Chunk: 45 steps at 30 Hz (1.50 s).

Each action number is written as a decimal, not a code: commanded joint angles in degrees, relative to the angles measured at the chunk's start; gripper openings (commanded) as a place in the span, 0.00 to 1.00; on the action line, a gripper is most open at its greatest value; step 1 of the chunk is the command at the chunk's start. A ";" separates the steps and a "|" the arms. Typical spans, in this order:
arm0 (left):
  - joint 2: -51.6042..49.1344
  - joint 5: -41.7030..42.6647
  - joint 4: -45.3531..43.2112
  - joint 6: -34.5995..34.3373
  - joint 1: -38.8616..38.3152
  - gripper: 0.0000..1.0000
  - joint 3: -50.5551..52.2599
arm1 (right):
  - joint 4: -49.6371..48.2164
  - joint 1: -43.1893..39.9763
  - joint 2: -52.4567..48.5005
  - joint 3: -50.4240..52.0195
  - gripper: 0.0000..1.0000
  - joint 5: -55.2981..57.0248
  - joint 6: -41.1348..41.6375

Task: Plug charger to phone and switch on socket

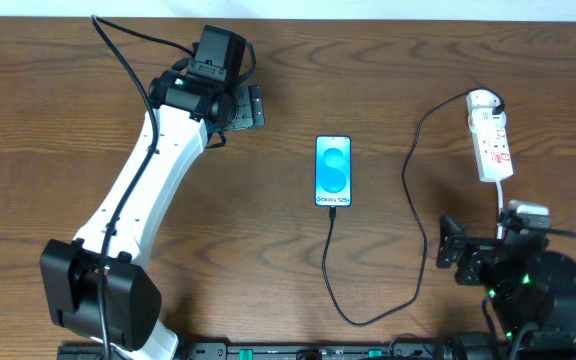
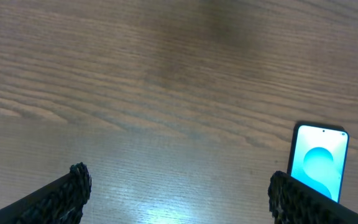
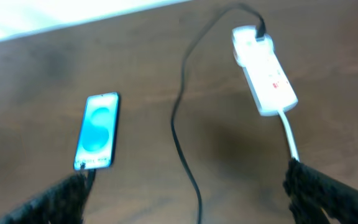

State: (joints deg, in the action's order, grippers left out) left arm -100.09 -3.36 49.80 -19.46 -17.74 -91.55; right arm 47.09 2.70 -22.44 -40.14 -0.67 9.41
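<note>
Jaws spread on left gripper (image 2: 179, 178) and right gripper (image 3: 186, 175); I would switch the socket (image 1: 490, 140) on squarely, avoiding the charger (image 1: 420, 230).

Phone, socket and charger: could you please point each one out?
phone (image 1: 333, 171), overhead view, middle of screen.
socket (image 1: 491, 147), overhead view, middle of white body.
charger (image 1: 416, 200), overhead view, cable's long middle stretch.

**Grained Wooden Table Under Soft Light**

A brown wooden table (image 1: 48, 90) with wavy grain is seen in every view. Between the left fingers (image 2: 67, 194), a pale sheen (image 2: 166, 210) of reflected light is shown on the wood. Far ahead of the right fingers (image 3: 331, 200), a whitish strip (image 3: 30, 12) is seen beyond the table's edge.
</note>
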 commanded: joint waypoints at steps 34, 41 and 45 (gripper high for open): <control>-0.24 -0.79 0.20 0.52 0.15 0.92 0.20 | -45.55 1.27 22.16 39.85 0.99 -1.44 -13.38; -0.24 -0.79 0.20 0.52 0.15 0.92 0.20 | -42.62 1.27 22.14 39.85 0.99 -0.98 -13.38; -0.24 -0.79 0.20 0.52 0.15 0.92 0.20 | -42.60 1.25 22.14 39.82 0.99 -0.74 -12.59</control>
State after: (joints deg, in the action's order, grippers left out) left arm -100.09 -3.38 49.74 -19.46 -17.74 -91.55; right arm 4.05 3.68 -0.67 -0.40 -1.76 -3.22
